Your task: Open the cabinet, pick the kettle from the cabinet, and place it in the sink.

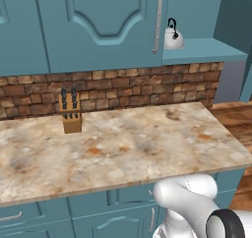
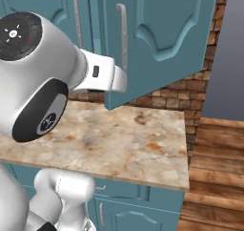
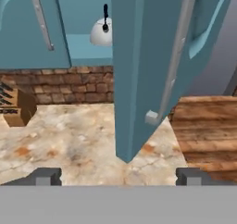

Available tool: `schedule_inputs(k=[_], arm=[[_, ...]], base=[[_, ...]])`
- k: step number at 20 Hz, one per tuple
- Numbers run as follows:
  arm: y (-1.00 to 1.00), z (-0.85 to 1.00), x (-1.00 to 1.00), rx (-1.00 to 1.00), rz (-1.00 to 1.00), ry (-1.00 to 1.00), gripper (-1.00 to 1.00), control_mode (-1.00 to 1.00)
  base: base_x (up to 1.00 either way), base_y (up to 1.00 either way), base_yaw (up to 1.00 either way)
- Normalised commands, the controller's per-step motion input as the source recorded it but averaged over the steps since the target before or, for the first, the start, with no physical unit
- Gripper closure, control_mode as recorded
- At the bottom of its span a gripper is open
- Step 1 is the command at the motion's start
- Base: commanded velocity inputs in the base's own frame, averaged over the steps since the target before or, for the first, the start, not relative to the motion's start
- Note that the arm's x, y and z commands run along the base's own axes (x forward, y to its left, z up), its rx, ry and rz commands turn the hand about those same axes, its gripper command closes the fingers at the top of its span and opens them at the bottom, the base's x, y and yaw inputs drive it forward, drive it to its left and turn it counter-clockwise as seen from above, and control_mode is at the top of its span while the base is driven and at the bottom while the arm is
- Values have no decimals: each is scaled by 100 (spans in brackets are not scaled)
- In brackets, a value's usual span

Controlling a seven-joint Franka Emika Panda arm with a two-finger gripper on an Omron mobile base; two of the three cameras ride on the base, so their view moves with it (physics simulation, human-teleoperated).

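Cabinet [image 3: 139, 70]: right door swung out, edge-on before the hand [image 3: 118, 177].
Hand: fingers spread wide, grasping nothing.
Kettle [image 1: 173, 37]: on the cabinet shelf, near its front edge.
Counter [image 1: 123, 143]: beige marble; knife block [image 1: 70, 111] near the brick wall.

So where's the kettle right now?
The kettle sits on the bottom shelf of the open cabinet, above the counter's right end, beside the closed door's handle.

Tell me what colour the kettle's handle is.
Black, on the silvery-white kettle; clearest in the left base view.
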Motion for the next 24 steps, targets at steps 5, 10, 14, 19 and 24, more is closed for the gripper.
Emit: schedule_inputs(k=[5, 10, 14, 19, 24], arm=[[47, -6, -16, 3, -29, 10, -100, -100], [41, -8, 14, 8, -39, 0, -100, -100], [29, -10, 27, 19, -47, 1, -100, -100], [26, -11, 26, 27, -48, 1, -100, -100], [18, -23, 38, 23, -49, -15, -100, -100]], base=[[0, 0, 0], [0, 0, 0], [0, 0, 0], [0, 0, 0], [0, 0, 0]])
